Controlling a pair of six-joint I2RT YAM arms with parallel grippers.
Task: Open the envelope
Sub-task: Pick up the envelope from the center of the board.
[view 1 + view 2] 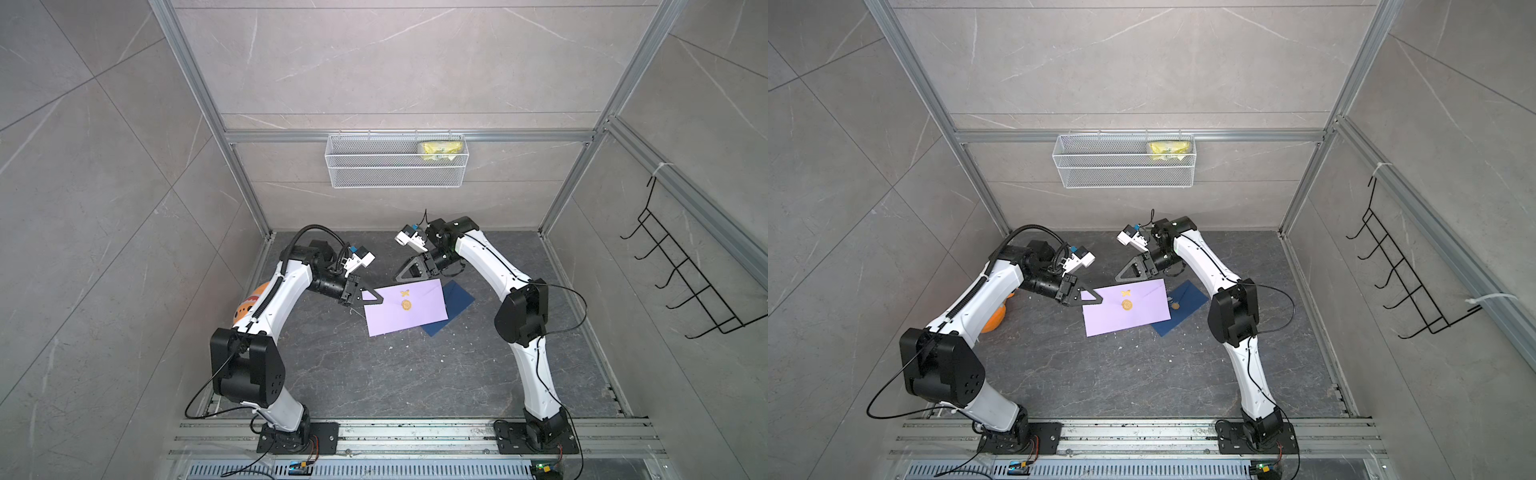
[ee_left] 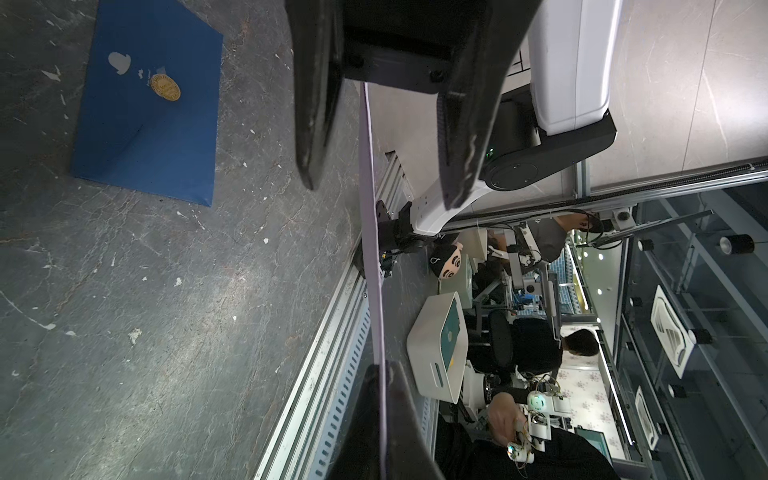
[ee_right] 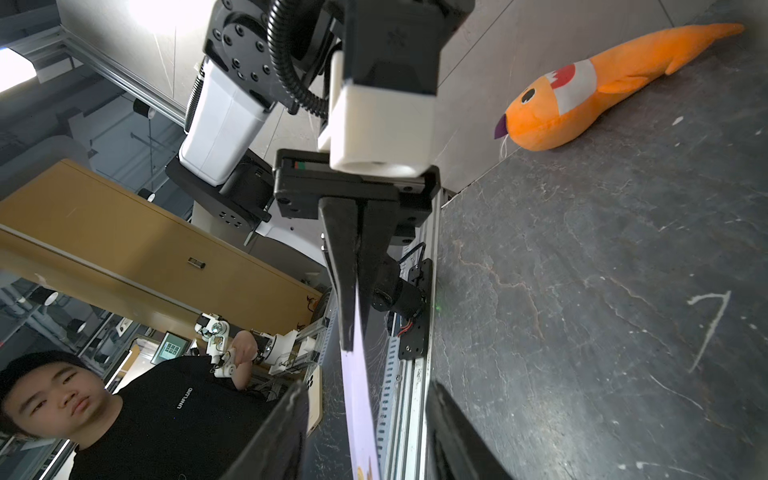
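Lilac envelope (image 1: 405, 309): held off the bench, mid-bench toward back edge | left claw (image 1: 376, 298): clamped on its left end | right claw (image 1: 401, 275): jaws apart astride its back edge, not gripping | handling, judged: light, limp paper, tears easily; pinch flap beside gold seal (image 1: 406, 305).

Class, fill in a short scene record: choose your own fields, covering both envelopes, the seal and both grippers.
Lilac envelope: held off the table, flap shut
Gold seal: in place on its flap
Left gripper: shut on the lilac envelope's short edge
Right gripper: open, fingers either side of its far long edge
Blue envelope: flat on the table, partly behind the lilac one
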